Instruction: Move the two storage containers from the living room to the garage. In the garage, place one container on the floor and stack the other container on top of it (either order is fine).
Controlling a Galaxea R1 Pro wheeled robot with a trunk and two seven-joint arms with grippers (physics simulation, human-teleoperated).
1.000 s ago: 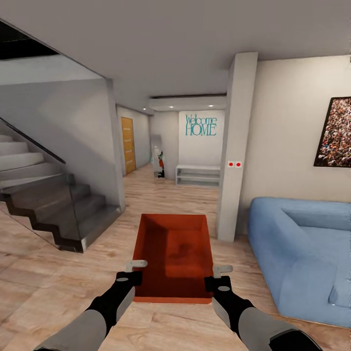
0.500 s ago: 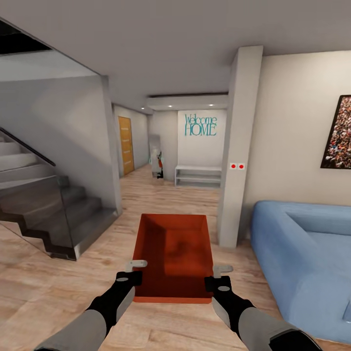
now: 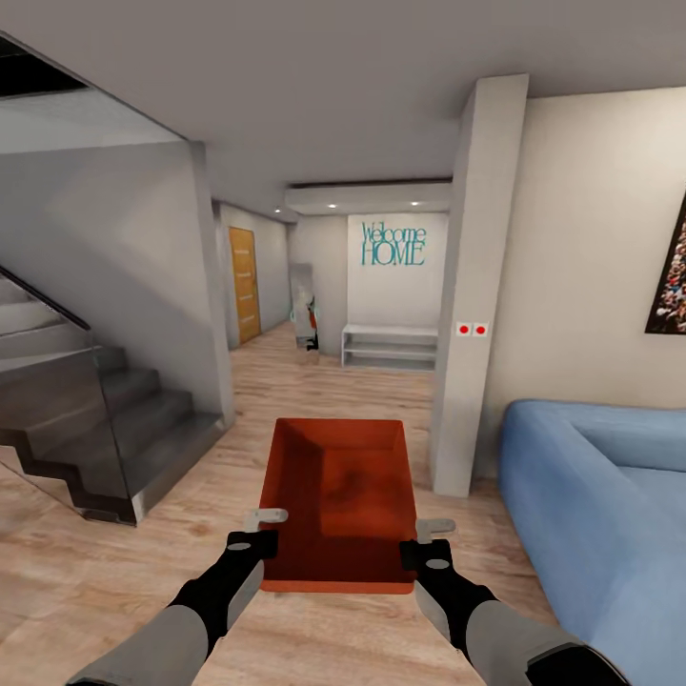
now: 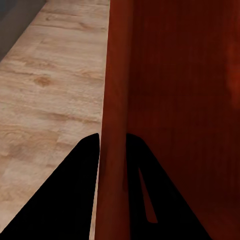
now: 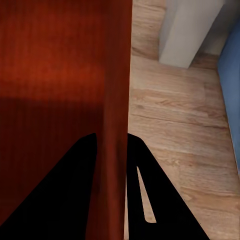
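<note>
Off to the left, a grey staircase (image 3: 105, 410) behind a glass balustrade is bordering the light wood plank floor (image 3: 86, 562) of the living room, and beyond it a hallway is opening toward an orange-brown door (image 3: 245, 284).

Nearer the robot, the left gripper (image 3: 259, 530) is clamping the left long wall of one orange-red storage container (image 3: 338, 500); in the left wrist view its fingers (image 4: 75, 190) are straddling that wall, one outside and one inside, closed tight on it. Holding by the rim this way is keeping the open box level and clear of the floor, out in front of the trunk where the head camera can watch it.

Further along, the right gripper (image 3: 429, 535) is pinching the opposite long wall in the same manner, which the right wrist view confirms. Two matched grips are probably there to stop the box from twisting while the base is rolling.

Past the container, a white pillar (image 3: 476, 286) is separating the hallway from a blue sofa (image 3: 600, 514) on the right. Judging by the surroundings, the carry is only in its early part: the garage is not yet in sight.
</note>
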